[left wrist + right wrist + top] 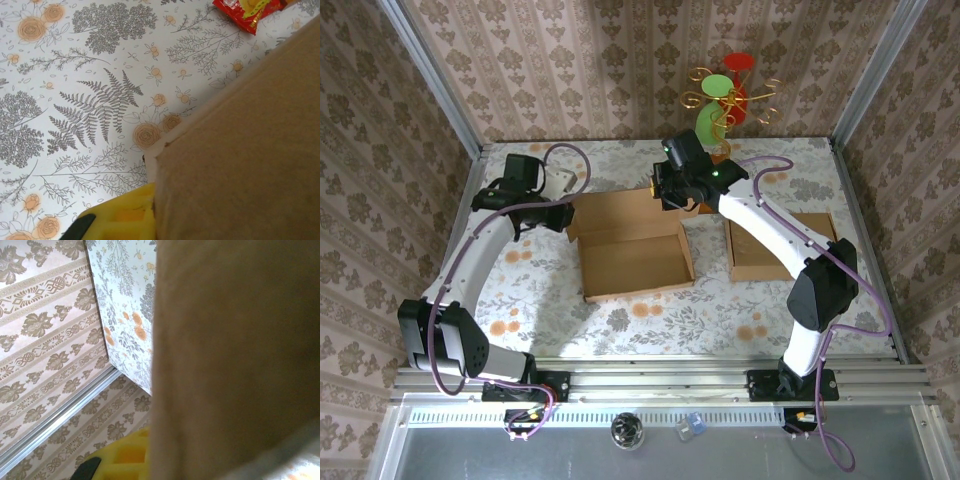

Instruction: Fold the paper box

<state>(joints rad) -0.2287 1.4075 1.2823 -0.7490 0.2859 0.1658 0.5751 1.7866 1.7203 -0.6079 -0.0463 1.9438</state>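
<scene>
One floral-cloth table [620, 320] under everything. Paper box [635, 260] at table centre, open tray toward arms, lid flap behind it. Second cardboard box [760, 262] to right, apart, partly under right arm. Left gripper [563, 216] at rear left corner of paper box, jaws nearly shut, still closing on cardboard edge; yellow finger [125, 220] touching board in left wrist view. Right gripper [666, 196] at rear right of lid flap, jaws pressed onto cardboard beside yellow finger [125, 455]. Wire ornament stand [725, 100] at back edge. Red packet [245, 9] on cloth near box corner.
</scene>
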